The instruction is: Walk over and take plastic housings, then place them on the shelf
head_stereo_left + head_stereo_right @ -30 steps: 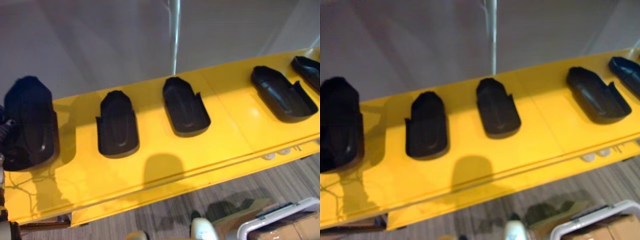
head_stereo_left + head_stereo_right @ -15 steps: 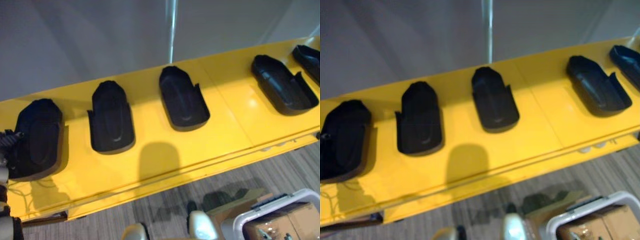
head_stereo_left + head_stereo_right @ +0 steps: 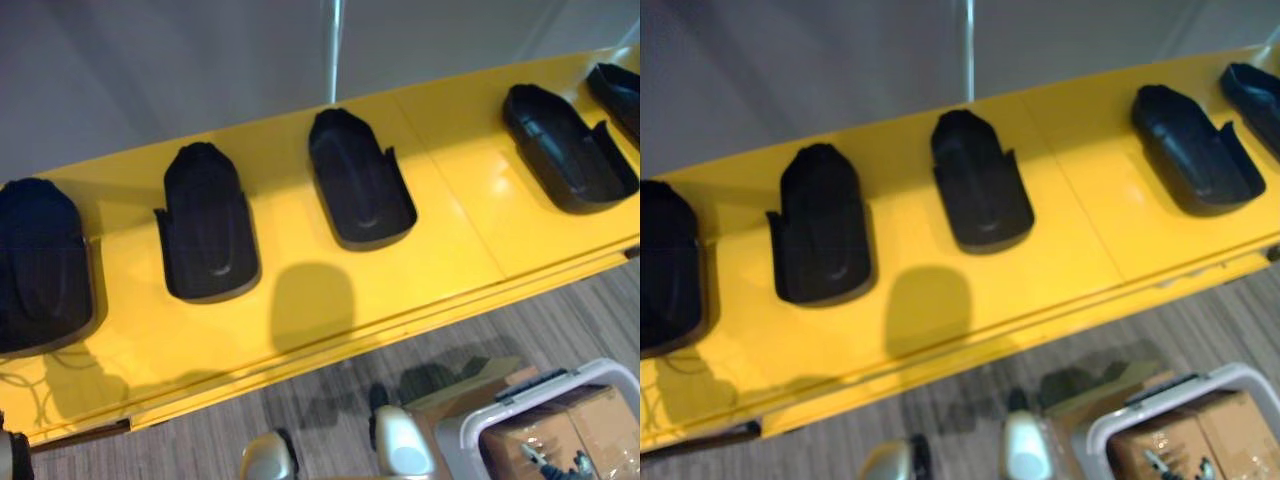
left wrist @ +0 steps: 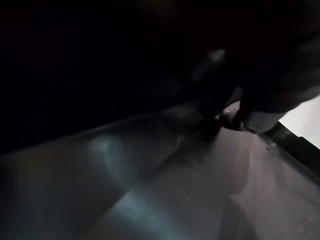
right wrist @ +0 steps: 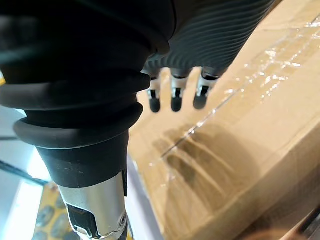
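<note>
Several black plastic housings lie open side up in a row on the yellow shelf (image 3: 300,300). One is at the left end (image 3: 40,265), the second (image 3: 205,235) and third (image 3: 358,190) are in the middle, a fourth (image 3: 565,145) is to the right, and a fifth (image 3: 622,92) is cut off at the right edge. My left hand (image 4: 235,114) is a dim shape in the dark left wrist view. My right hand (image 5: 173,97) hangs with straight, empty fingers over a taped cardboard box (image 5: 240,150).
A grey wall with a thin metal post (image 3: 335,50) stands behind the shelf. Below the shelf's front edge is grey striped carpet. At the lower right a white-rimmed bin (image 3: 545,405) holds the cardboard box (image 3: 570,435).
The camera has shifted, so the whole shelf sits differently in view. My left hand has lowered the leftmost housing to the shelf.
</note>
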Available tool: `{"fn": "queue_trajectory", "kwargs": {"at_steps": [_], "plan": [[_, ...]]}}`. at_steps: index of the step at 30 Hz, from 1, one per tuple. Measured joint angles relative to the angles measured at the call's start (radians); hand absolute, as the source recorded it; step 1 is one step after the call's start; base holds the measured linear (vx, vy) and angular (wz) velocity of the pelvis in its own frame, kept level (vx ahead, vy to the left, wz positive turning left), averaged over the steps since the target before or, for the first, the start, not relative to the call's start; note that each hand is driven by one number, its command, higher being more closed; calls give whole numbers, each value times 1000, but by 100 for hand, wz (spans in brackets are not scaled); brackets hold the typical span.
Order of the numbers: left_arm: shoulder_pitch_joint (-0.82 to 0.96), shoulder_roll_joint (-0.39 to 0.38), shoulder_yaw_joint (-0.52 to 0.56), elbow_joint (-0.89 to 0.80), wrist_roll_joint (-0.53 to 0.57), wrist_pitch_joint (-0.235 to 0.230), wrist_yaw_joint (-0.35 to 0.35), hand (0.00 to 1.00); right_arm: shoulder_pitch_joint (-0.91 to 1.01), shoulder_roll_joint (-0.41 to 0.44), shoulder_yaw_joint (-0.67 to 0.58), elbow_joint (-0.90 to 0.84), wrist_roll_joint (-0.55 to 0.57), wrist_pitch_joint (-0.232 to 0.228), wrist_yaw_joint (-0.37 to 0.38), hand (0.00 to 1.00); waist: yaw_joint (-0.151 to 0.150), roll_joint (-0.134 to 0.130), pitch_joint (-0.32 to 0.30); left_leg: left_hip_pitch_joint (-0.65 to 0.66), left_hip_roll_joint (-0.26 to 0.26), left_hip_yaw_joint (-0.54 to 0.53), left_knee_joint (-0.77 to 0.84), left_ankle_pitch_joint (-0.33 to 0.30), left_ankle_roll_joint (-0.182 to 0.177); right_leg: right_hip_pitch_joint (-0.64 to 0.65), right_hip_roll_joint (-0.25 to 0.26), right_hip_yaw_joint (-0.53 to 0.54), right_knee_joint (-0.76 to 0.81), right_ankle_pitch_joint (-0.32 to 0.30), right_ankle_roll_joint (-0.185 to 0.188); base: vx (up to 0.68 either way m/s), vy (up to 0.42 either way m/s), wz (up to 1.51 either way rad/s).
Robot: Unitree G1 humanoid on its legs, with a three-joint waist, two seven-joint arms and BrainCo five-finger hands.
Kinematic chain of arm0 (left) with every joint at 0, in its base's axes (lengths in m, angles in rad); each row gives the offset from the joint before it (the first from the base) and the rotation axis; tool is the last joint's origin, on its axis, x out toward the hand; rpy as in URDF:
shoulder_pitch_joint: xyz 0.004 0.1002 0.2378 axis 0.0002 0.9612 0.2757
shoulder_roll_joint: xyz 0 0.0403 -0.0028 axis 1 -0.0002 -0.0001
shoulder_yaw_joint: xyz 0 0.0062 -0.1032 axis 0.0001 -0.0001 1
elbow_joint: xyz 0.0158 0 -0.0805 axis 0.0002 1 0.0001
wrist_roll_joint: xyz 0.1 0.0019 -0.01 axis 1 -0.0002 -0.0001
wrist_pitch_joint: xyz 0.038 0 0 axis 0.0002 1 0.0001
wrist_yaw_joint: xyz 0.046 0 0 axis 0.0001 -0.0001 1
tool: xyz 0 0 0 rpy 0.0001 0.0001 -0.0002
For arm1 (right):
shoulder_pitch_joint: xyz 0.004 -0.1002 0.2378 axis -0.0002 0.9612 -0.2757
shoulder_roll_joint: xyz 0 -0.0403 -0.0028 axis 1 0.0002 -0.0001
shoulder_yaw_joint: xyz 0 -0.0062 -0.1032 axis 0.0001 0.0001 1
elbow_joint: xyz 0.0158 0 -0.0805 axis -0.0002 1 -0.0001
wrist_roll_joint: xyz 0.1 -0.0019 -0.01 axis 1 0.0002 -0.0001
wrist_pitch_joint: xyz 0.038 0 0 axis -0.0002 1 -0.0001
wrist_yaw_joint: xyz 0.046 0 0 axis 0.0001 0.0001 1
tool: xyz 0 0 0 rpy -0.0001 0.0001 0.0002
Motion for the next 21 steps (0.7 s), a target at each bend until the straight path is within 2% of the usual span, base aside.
{"fn": "queue_trajectory", "kwargs": {"at_steps": [4, 8, 11, 13, 15, 18, 19, 21], "plan": [[0, -17, 8, -2, 0, -9, 53, 0, 0, -28, -2, -8, 0, 0, 1, 0, -1, -2, 22, -9, 2, 0, 19, -12, 7, -5, 0, 1, 10, -1, 1, -32, 17, 0], [0, -18, 14, -2, -4, -17, 144, 0, 0, -32, -23, -8, 0, 0, 5, 0, 1, -7, 37, -42, 2, 0, 37, -16, 10, -31, -1, 1, 18, 0, 2, -31, 13, 2], [0, -19, 27, -8, -5, -44, 211, 0, -1, -42, -28, -8, 0, -3, 12, 0, 0, -6, 37, -43, 1, 0, 36, -16, 10, -34, -1, 1, 18, 0, 2, 0, 0, 0], [-1, -18, 41, -19, -5, -60, 286, 0, -1, -50, -28, -8, 0, -8, 22, 0, 0, -4, 38, -41, -1, 0, 35, -16, 9, -34, -1, 1, 18, 0, 2, 0, 0, 0], [-13, -13, 47, -47, -10, -96, 416, 0, -1, -52, -29, -4, -1, -35, 24, 0, 3, 0, 41, -36, -3, 0, 32, -15, 9, -34, -2, -1, 18, 0, 2, 0, 0, 0], [-33, 20, 47, -102, -15, -139, 553, 0, -1, -50, -29, -1, -2, -71, 23, 0, 7, 1, 41, -29, -6, 0, 24, -12, 5, -32, -2, -3, 18, 0, 2, 0, 0, 0], [-61, 40, 47, -159, -15, -168, 634, 0, 0, -47, -28, 1, -3, -102, 13, 0, 10, 2, 39, -21, -10, -2, 10, -3, 4, -26, -7, -6, 14, 0, 2, -2, -6, 7], [-81, 58, 47, -227, -18, -208, 714, 0, -2, -41, -27, -2, -6, -144, -15, 0, 9, 6, 36, -16, -14, -7, -11, 11, 5, -16, -15, -13, -2, 3, 4, 5, -13, 14]]}}
